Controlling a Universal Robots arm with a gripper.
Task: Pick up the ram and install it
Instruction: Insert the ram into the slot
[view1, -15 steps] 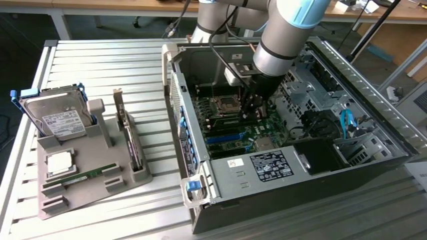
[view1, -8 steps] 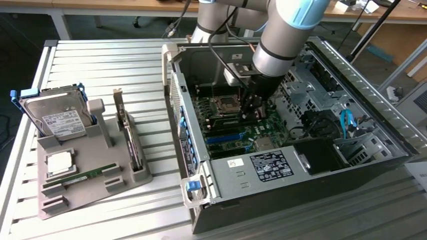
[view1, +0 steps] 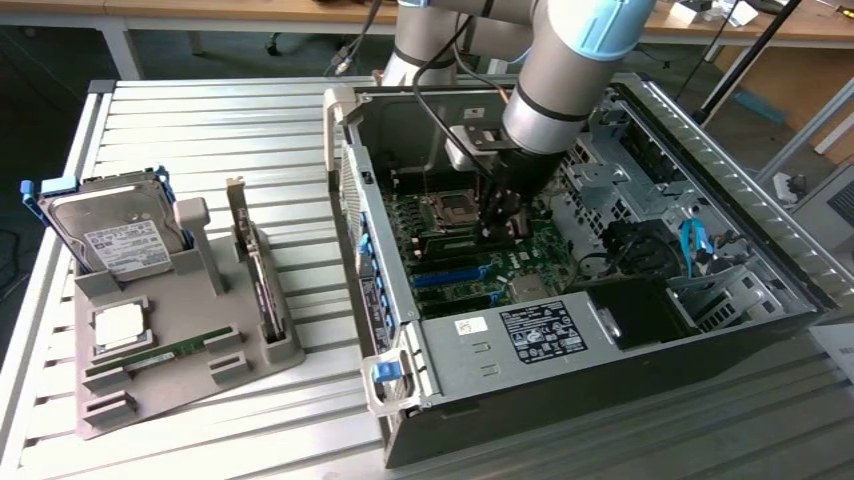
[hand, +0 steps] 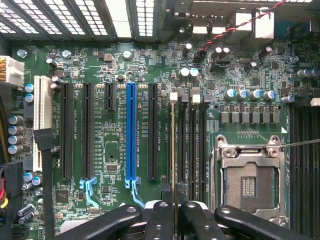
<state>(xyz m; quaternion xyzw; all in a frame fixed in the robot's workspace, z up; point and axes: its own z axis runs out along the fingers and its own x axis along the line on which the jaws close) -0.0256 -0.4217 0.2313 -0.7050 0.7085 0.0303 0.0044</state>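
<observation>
My gripper reaches down into the open computer case, just over the motherboard. In the wrist view the gripper is shut on the ram. The ram is seen edge-on as a thin green-gold strip between the black fingers. It stands lined up with the row of black memory slots beside the silver processor socket, at the slot on the side away from the socket. I cannot tell whether its lower edge touches the slot. A twin green stick lies on the grey holder outside the case.
The grey holder also carries a silver hard drive, a dark expansion card standing on edge and a square chip. On the board, a blue card slot and black ones lie beside the memory slots. Case walls surround the gripper.
</observation>
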